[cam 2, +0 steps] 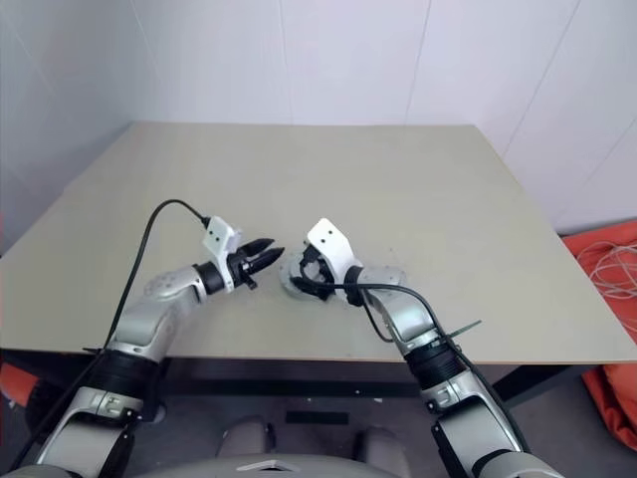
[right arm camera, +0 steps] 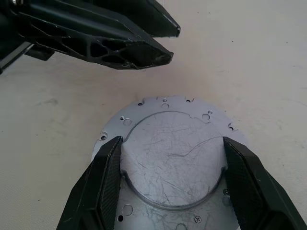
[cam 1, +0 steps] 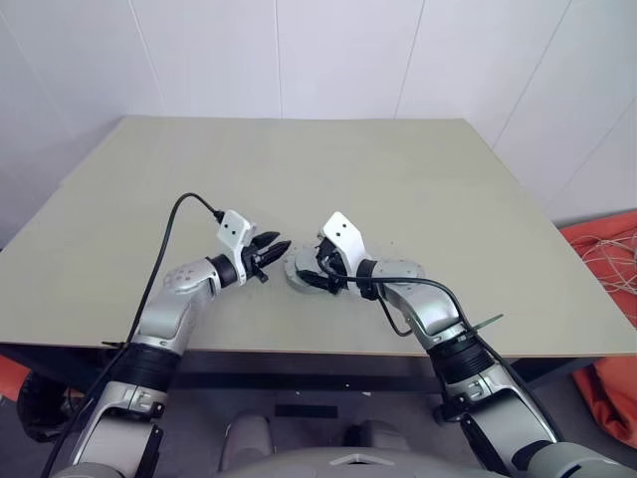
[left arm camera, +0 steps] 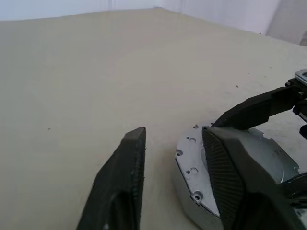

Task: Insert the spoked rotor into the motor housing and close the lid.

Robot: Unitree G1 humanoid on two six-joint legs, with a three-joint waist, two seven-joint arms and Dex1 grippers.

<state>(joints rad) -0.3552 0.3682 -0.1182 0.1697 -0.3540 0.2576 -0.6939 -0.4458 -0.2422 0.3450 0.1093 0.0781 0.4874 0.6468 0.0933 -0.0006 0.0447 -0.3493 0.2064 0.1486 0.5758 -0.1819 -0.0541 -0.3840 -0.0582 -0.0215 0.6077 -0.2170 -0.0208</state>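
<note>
A round silver lid (right arm camera: pixel 168 158) with a raised centre disc and a screw-holed flange lies flat near the front middle of the beige table (cam 1: pixel 398 179). It covers the motor housing, whose inside is hidden; the spoked rotor is hidden too. My right gripper (right arm camera: pixel 172 143) reaches over it from the right, its two black fingers (right arm camera: pixel 108 167) pressed against opposite edges of the raised disc. My left gripper (cam 1: pixel 279 246) hovers just left of the lid (left arm camera: pixel 189 158), pointing at it. Its fingers (left arm camera: pixel 127 163) stand a little apart with nothing between them.
White walls stand behind the table. Orange fabric with white cords (cam 1: pixel 607 259) lies on the floor at the right, off the table. A black cable (cam 1: pixel 169 229) loops from my left wrist. Bare tabletop stretches behind and to both sides.
</note>
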